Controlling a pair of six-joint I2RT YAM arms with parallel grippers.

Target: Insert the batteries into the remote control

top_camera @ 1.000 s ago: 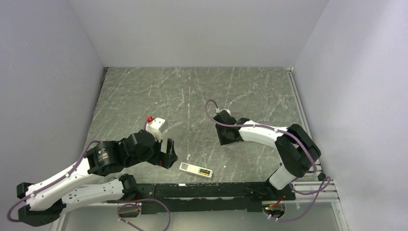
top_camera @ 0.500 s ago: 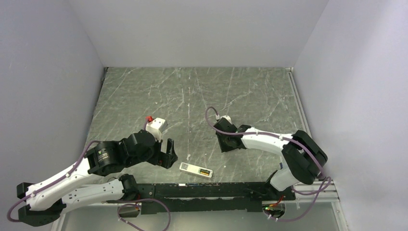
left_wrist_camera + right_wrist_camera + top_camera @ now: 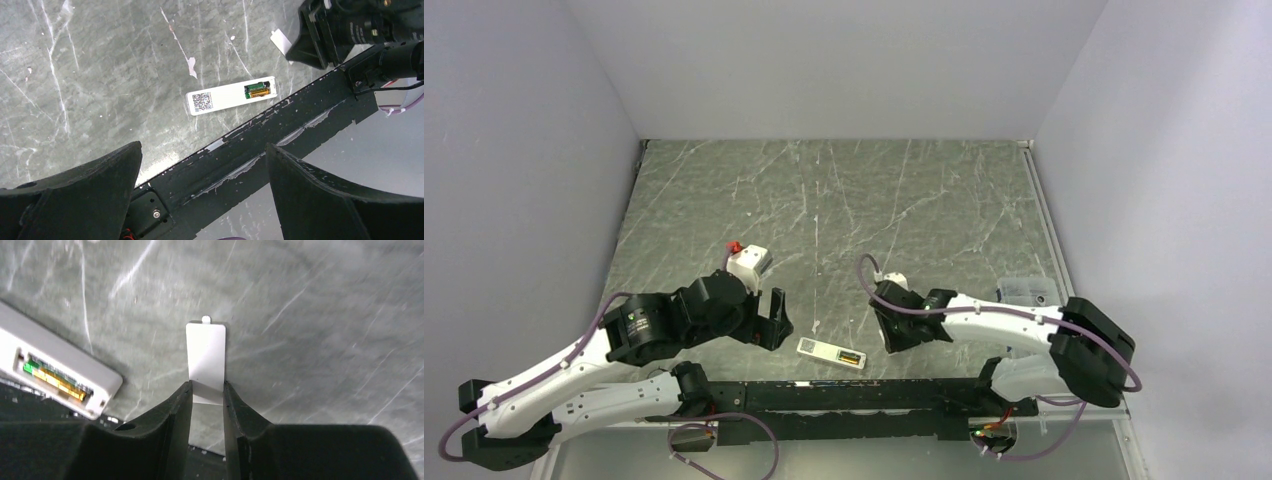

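The white remote control lies back-up near the table's front edge, between the two arms. Two batteries, gold and green, sit in its recess at the right end. In the right wrist view the remote control shows at the left with the batteries in it. My right gripper is shut on the near end of a small flat white cover piece, just right of the remote. My left gripper hangs wide open and holds nothing, above and left of the remote.
A black rail runs along the near edge just in front of the remote. A clear plastic box stands by the right wall. Grey walls close in the left, back and right sides.
My right arm has swung toward the near edge and the remote, carrying the cover piece. The left arm and the remote have not moved.
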